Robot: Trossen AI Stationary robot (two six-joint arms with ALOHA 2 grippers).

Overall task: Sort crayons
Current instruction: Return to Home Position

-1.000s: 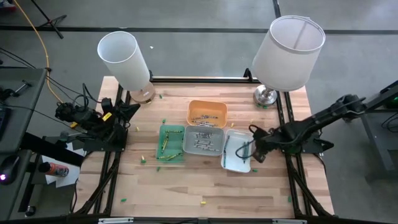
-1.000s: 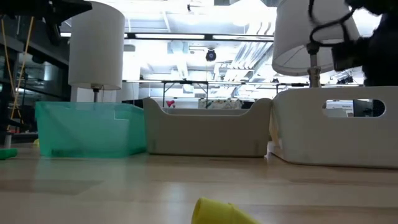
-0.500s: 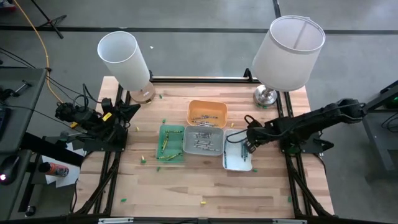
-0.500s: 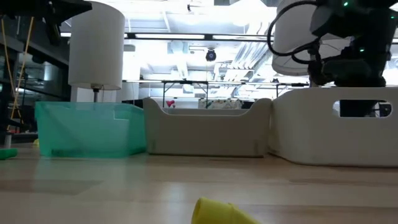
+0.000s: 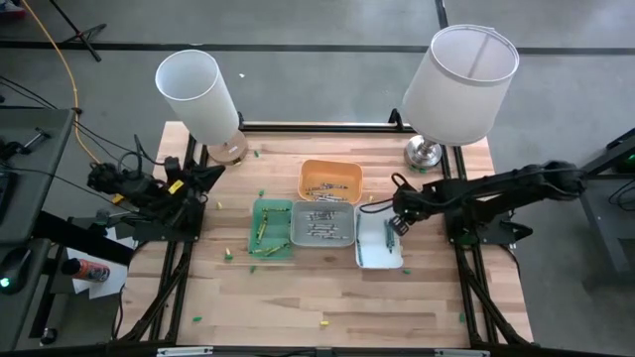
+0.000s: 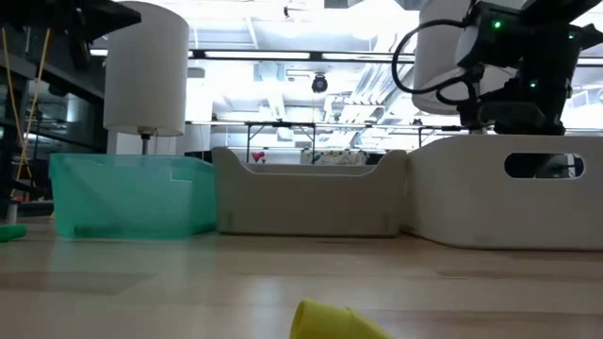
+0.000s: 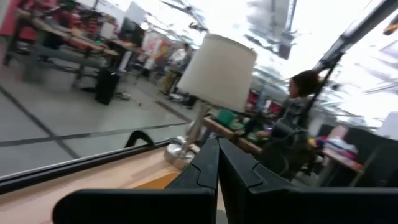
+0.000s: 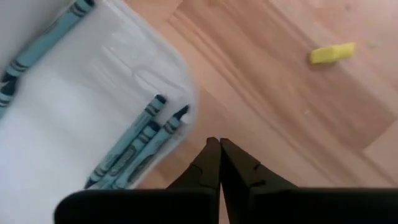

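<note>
Four small trays stand mid-table: green point(image 5: 272, 229), grey point(image 5: 323, 225), orange point(image 5: 331, 179) and white point(image 5: 376, 256), each holding crayons. In the right wrist view, teal crayons point(image 8: 134, 146) lie flat on the white tray's floor point(image 8: 68, 118), and a short yellow crayon point(image 8: 333, 53) lies on the wood beyond. My right gripper point(image 5: 396, 223) point(image 8: 219, 144) is shut with nothing between its fingers. It points steeply down over the white tray's far right corner. My left gripper point(image 7: 217, 155) point(image 5: 212, 177) is shut and waits at the table's left edge.
Two white-shaded lamps point(image 5: 201, 99) point(image 5: 458, 84) stand at the far corners. Loose crayon bits lie scattered on the wood, among them a yellow one point(image 5: 322, 321) near the front edge and green ones point(image 5: 227, 256) point(image 5: 261, 193). A person shows in the room beyond point(image 7: 298, 118).
My right gripper has swung toward the table's far edge, from the white tray's near right part to its far right corner. It has sunk a little and stays shut. The white tray has turned a little, and the grey and green trays have shifted slightly left.
</note>
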